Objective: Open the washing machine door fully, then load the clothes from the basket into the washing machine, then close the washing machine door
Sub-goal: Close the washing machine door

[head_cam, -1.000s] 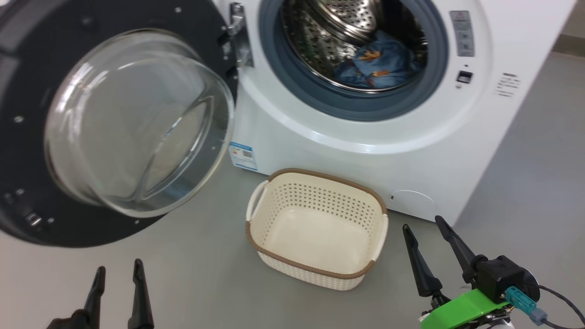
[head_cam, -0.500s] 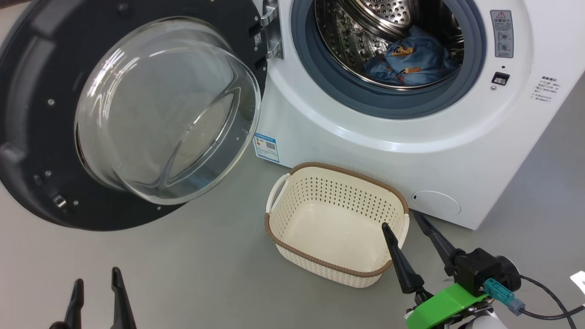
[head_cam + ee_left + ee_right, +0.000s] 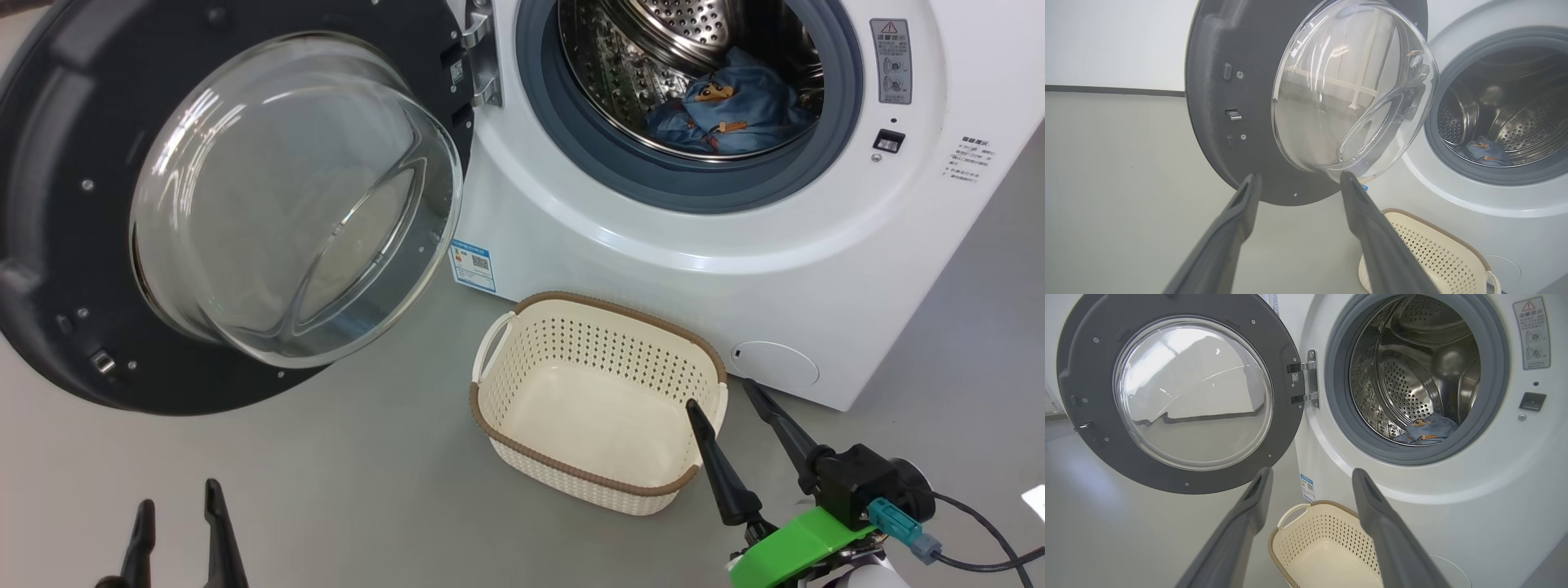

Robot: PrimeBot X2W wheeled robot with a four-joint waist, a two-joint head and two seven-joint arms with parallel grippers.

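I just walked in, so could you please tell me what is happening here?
A robot is doing laundry. The white front-loading washing machine has its round black-ringed glass door wide open, and the light blue printed clothes lie in its steel drum. The cream perforated plastic basket is empty. The left gripper and right gripper are open, holding nothing; only closing the door remains.

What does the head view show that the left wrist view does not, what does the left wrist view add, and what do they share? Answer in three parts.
Head view: the right tool, open, by the right end of the basket, and the warning label on the washing machine.
Left wrist view: a white wall with a dark strip along its foot.
Both: the washing machine door swung open, the clothes in the drum, the empty basket, and the open left tool.
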